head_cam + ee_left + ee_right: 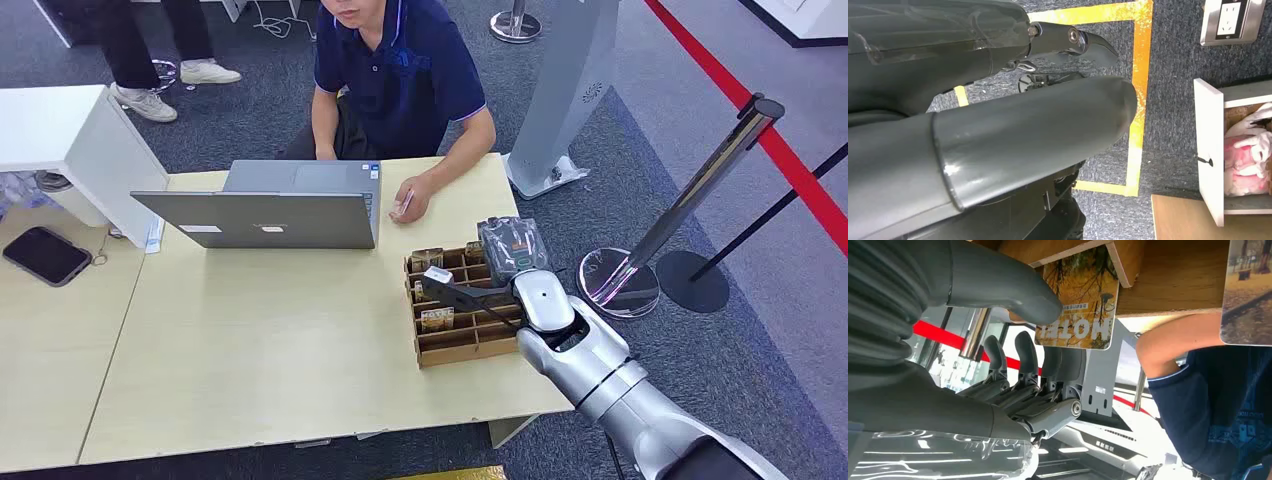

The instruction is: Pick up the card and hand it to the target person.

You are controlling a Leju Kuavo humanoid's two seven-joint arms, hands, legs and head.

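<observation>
Right hand (478, 291) is over the cardboard divider tray (470, 342) at the right end of the table (250, 340). In the right wrist view the thumb (1013, 287) lies against the edge of one card (1079, 300), a picture card with an autumn scene standing in a slot of the tray; the darker fingers (1025, 352) are on the other side, apart from the card and only loosely curled. Judgement: thumb touches, but no pinch is made yet, so the card is not held. The card is still seated in the tray, not lifted. More cards stand in neighbouring slots.

Left hand (998, 135) hangs low above the carpet; whether its fingers are open or closed cannot be told.

Person (400, 80) sits at the far side of the table behind a laptop (270, 205), one hand resting on the tabletop near the tray.

Progress: reach done. Left to do: close on card, lift it out, carry to person, release.
</observation>
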